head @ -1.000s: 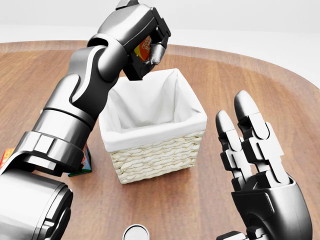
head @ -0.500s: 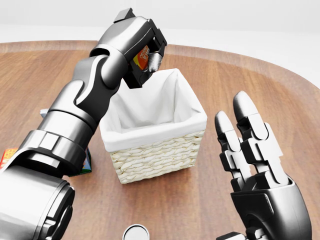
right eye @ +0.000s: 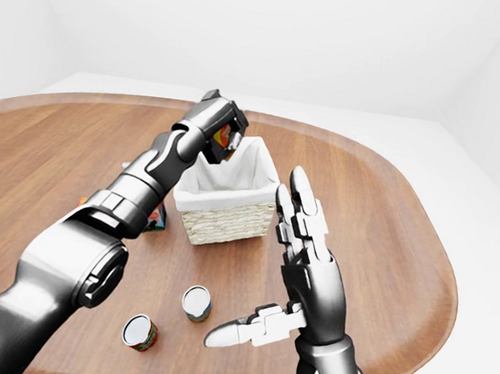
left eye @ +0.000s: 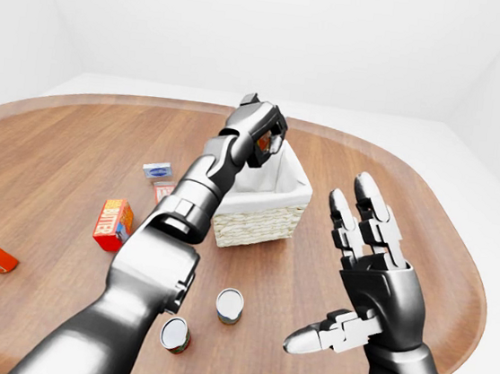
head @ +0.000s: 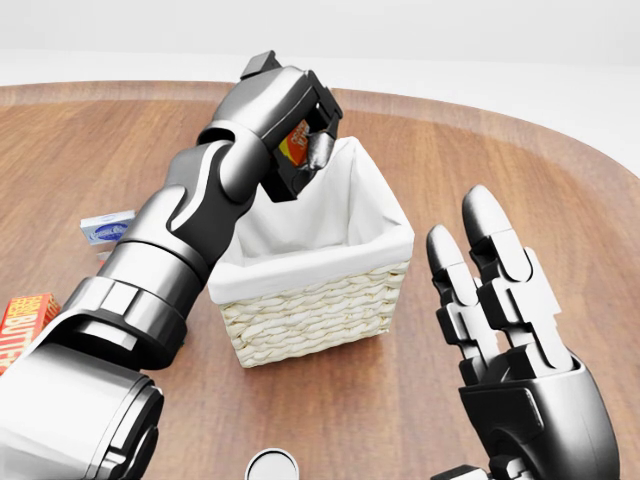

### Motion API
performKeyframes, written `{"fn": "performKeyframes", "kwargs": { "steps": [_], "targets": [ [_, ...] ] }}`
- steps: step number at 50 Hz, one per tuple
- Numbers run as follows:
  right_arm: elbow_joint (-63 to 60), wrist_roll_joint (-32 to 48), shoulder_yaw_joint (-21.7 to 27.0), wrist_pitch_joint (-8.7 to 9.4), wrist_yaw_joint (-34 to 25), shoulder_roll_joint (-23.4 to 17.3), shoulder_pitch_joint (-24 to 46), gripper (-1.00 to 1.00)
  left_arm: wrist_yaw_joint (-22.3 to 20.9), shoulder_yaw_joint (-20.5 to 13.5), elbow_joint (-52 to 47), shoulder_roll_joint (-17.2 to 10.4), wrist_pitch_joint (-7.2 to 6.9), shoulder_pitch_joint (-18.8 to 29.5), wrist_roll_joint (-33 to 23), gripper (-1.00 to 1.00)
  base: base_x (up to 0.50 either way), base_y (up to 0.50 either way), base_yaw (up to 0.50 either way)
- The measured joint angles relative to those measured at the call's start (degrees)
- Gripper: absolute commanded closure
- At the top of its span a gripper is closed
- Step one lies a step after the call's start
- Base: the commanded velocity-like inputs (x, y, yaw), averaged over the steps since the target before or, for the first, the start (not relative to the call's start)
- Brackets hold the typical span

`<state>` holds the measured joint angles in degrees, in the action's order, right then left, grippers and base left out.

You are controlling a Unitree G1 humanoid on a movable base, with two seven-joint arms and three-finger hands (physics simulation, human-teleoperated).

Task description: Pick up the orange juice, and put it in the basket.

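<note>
Holding the orange juice [head: 294, 139] clamped in your left hand [head: 300, 130], center it above the basket [head: 315, 305], lower, then release; your right hand [head: 500, 300] is spread open.

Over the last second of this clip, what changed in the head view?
The left hand, shut on the orange juice, shifted slightly to the view's right, so it now hangs over the basket near its top rim. As the left arm swung, a small blue-and-white box and a red box came into sight at the left. The juice is not released. The basket and open right hand barely moved.
</note>
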<state>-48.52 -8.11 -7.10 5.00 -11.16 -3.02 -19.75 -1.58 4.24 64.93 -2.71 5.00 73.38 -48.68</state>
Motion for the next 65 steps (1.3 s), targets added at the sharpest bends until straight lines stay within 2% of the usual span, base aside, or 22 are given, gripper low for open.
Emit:
{"fn": "performKeyframes", "kwargs": {
  "steps": [43, 44, 50, 65],
  "targets": [
    [-0.7, -0.3, -0.1, 0.00, -0.2, -0.2, -0.6, -1.00, 6.9, 0.1, 6.0, 1.0, 0.00, -2.1, -1.1, 1.00, 0.00, 0.00, 0.00],
    [-0.7, -0.3, -0.2, 0.00, -0.2, -0.2, -0.6, -1.00, 7.1, 0.1, 6.1, 0.9, 0.00, -2.2, -1.2, -1.00, 0.00, 0.00, 0.00],
    [-0.6, -0.3, -0.3, 0.00, -0.2, -0.2, -0.7, -1.00, 7.9, -0.3, 6.0, 0.9, 0.00, -2.1, -0.5, -1.00, 0.00, 0.00, 0.00],
    [-0.6, -0.2, -0.3, 0.00, -0.2, -0.3, -0.6, -1.00, 5.4, -1.3, 4.7, 1.0, 0.00, -2.3, 4.5, -1.00, 0.00, 0.00, 0.00]
  ]
}}
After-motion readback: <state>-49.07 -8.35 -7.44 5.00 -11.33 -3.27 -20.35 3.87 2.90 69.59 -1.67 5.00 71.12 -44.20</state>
